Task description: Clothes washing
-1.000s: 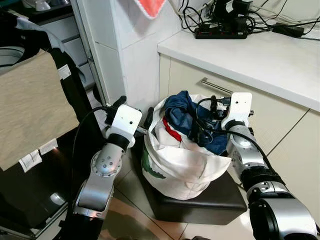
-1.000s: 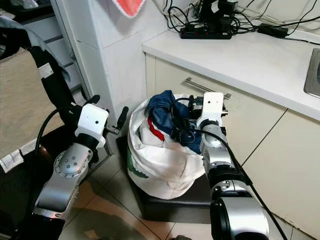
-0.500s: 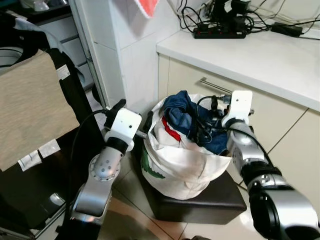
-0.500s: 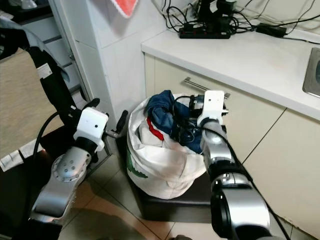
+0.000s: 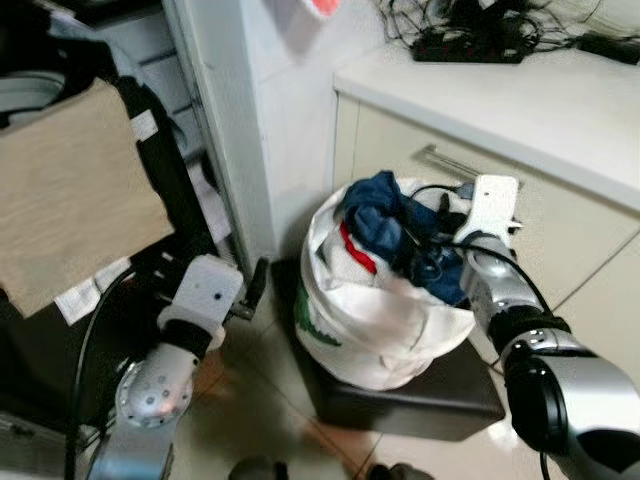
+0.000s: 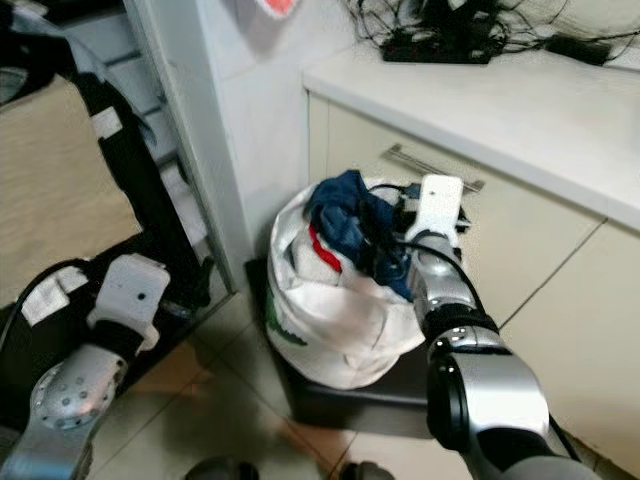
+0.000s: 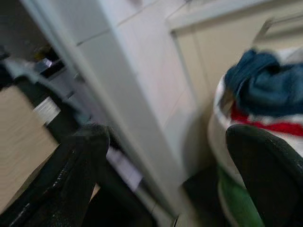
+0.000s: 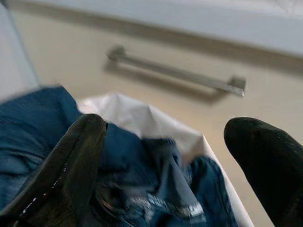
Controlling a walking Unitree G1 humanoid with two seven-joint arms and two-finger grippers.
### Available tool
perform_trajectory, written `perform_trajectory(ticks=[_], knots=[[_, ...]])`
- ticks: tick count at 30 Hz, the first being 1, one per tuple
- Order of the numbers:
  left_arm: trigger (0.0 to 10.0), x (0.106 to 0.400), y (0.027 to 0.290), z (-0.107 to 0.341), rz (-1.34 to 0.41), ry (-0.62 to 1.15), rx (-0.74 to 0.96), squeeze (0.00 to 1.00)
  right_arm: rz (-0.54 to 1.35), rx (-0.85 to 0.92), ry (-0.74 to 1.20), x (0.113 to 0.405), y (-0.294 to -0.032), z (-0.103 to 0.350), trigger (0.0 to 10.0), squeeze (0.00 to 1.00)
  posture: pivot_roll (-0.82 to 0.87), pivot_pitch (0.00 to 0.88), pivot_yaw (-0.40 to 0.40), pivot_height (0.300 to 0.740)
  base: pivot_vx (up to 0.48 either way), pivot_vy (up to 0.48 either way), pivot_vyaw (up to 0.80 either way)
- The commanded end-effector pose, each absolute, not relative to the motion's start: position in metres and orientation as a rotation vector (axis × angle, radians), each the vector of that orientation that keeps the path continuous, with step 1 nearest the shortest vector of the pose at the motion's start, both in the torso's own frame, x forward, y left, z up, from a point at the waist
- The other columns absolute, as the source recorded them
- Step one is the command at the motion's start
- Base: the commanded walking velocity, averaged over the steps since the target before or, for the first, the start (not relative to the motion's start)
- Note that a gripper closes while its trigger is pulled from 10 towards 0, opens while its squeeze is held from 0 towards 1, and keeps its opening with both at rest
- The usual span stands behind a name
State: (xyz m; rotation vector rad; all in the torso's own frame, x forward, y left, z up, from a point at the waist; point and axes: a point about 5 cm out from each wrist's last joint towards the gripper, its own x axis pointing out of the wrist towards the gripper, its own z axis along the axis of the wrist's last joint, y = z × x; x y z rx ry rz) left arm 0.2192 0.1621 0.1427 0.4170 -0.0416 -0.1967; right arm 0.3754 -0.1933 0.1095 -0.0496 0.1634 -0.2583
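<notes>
Since one second earlier, the left gripper [image 5: 255, 290] has drawn back from the white laundry bag [image 5: 375, 310], fingers spread, empty. The right gripper [image 8: 175, 165] stays over the bag's blue clothes [image 5: 385, 215], fingers wide apart, gripping nothing. Red fabric [image 5: 352, 248] shows inside; the bag rests on a dark stool [image 5: 420, 395].

the left gripper [image 5: 252, 292] now sits lower and apart from the laundry bag [image 5: 375, 320] (fingers spread), nearer the floor.

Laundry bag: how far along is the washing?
Early. Done: nothing; the white laundry bag is full, blue garment on top. In hand: the right gripper, open, hovers over the blue garment; the left gripper, open, is beside the bag. Left: grasping and loading.
</notes>
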Motion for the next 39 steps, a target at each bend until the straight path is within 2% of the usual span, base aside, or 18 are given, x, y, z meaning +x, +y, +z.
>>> perform_trajectory(ticks=[1,4,6,9,11,12,19,23,28,39], knots=[[10.0,0.216,0.165,0.148,-0.193,-0.041,0.433,0.00,-0.290,-0.060,0.200,0.373,-0.199,0.104,10.0,0.00,0.25,0.182,0.039,0.740,0.000,0.000,0.00],[10.0,0.182,0.182,0.158,-0.179,0.034,0.472,0.00,-0.412,-0.119,0.314,0.356,-0.227,0.083,10.0,0.00,0.32,0.289,0.089,0.740,0.000,0.000,0.00],[10.0,0.176,0.183,0.159,-0.179,0.054,0.479,0.00,-0.438,-0.118,0.360,0.350,-0.234,0.074,10.0,0.00,0.32,0.289,0.089,0.740,0.000,0.000,0.00],[10.0,0.162,0.187,0.164,-0.179,0.097,0.494,0.00,-0.489,-0.091,0.450,0.336,-0.246,0.057,10.0,0.00,0.34,0.344,0.107,0.740,0.000,0.000,0.00],[10.0,0.153,0.189,0.165,-0.183,0.126,0.496,0.00,-0.459,-0.098,0.482,0.332,-0.245,0.051,10.0,0.00,0.35,0.373,0.116,0.740,0.000,0.000,0.00],[10.0,0.150,0.189,0.165,-0.184,0.140,0.497,0.00,-0.446,-0.105,0.499,0.330,-0.245,0.048,0.0,0.00,0.35,0.379,0.117,0.740,0.000,0.000,0.00],[10.0,0.145,0.187,0.167,-0.196,0.160,0.487,0.00,-0.406,-0.123,0.489,0.333,-0.243,0.051,0.0,0.00,0.33,0.395,0.115,0.740,0.000,0.000,0.00],[10.0,0.146,0.184,0.168,-0.197,0.175,0.467,0.00,-0.310,-0.325,0.389,0.349,-0.232,0.070,0.0,0.00,0.31,0.391,0.107,0.740,0.000,0.000,0.00],[10.0,0.148,0.178,0.164,-0.206,0.176,0.442,0.00,-0.278,-0.401,0.262,0.360,-0.223,0.090,0.0,0.00,0.28,0.374,0.088,0.740,0.000,0.000,0.00],[10.0,0.161,0.168,0.162,-0.220,0.155,0.414,0.00,-0.255,-0.378,0.233,0.364,-0.221,0.095,0.0,0.00,0.24,0.367,0.079,0.740,0.000,0.000,0.00]])
